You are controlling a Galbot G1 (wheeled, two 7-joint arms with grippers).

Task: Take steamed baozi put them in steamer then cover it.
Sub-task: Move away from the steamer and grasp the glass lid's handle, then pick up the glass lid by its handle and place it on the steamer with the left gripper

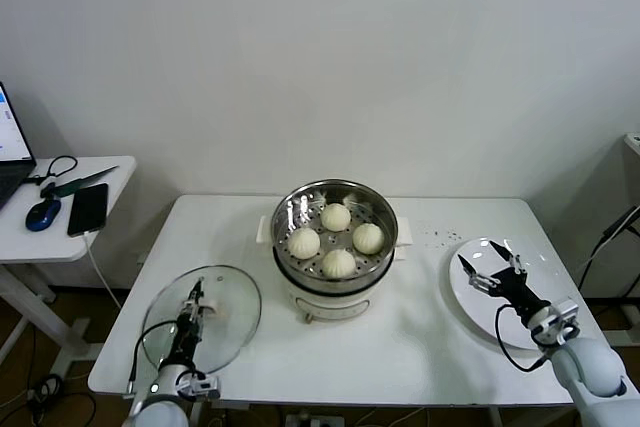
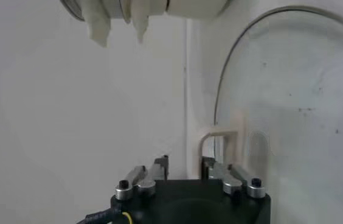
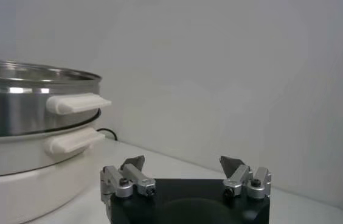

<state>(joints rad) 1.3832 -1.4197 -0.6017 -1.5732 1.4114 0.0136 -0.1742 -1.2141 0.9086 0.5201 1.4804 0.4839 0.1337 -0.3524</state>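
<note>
Glass cover (image 1: pixel 203 316) lies flat at the near left with the left gripper (image 1: pixel 191 304) closing on its handle (image 2: pixel 221 144), four steamed baozi (image 1: pixel 338 228) fill the central steamer (image 1: pixel 335 247), and the right gripper (image 1: pixel 489 268) hovers spread over the plate (image 1: pixel 473 292).

No readable text, label, brand, number or sign is showing on anything in these views.

The head camera looks forward and down from above, taking in the whole tabletop (image 1: pixel 420 347) and the steamer (image 1: pixel 335 247) at its middle. The left wrist camera sits low, close against the cover (image 2: pixel 293 109). The right wrist camera looks level along the tabletop at the steamer's side, which the head view shares.
</note>
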